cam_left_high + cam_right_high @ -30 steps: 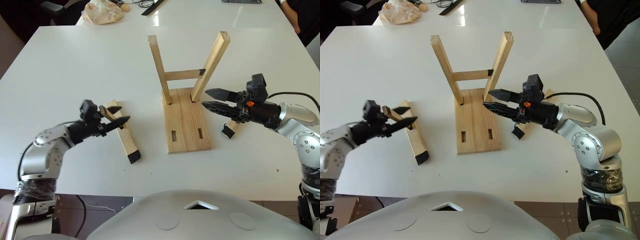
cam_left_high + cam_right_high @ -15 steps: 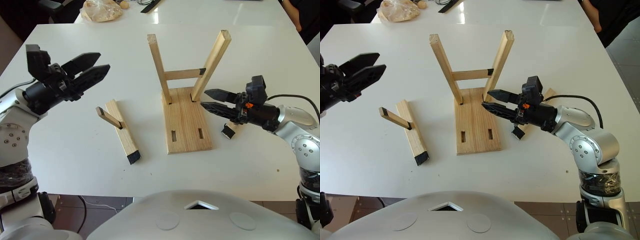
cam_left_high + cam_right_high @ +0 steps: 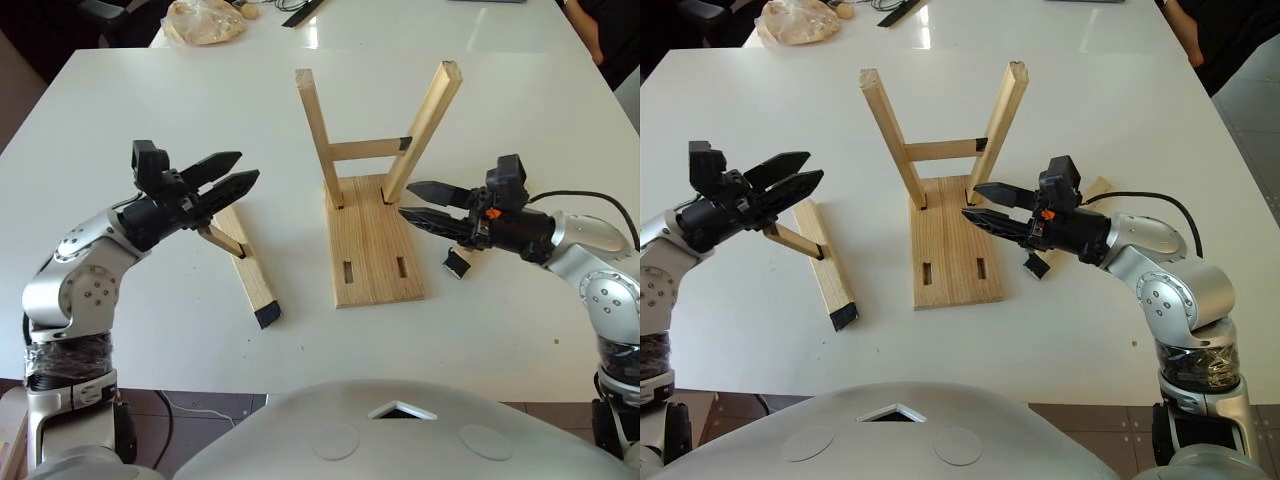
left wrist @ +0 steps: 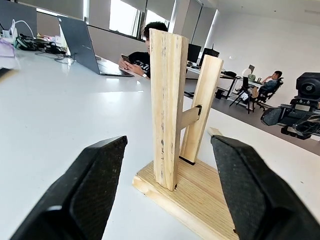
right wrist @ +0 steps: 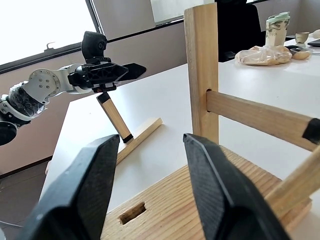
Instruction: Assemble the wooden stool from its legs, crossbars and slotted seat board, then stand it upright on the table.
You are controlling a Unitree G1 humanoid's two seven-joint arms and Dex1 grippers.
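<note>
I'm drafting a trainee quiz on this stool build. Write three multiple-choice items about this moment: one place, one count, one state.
1. Where is the loose light-wood leg with a crossbar stub? A. lying on the white table, on the robot's left of the slotted wooden seat board; B. standing in a slot; C. atop the board.
2. How many legs stand in the seat board? A. one; B. two; C. four.
3. What state is the left claw in? A. shut on a crossbar; B. open, empty; C. shut on a leg.
Key: A, it lies flat beside the board; B, two uprights joined by one crossbar; B, it is spread with nothing gripped.
</note>
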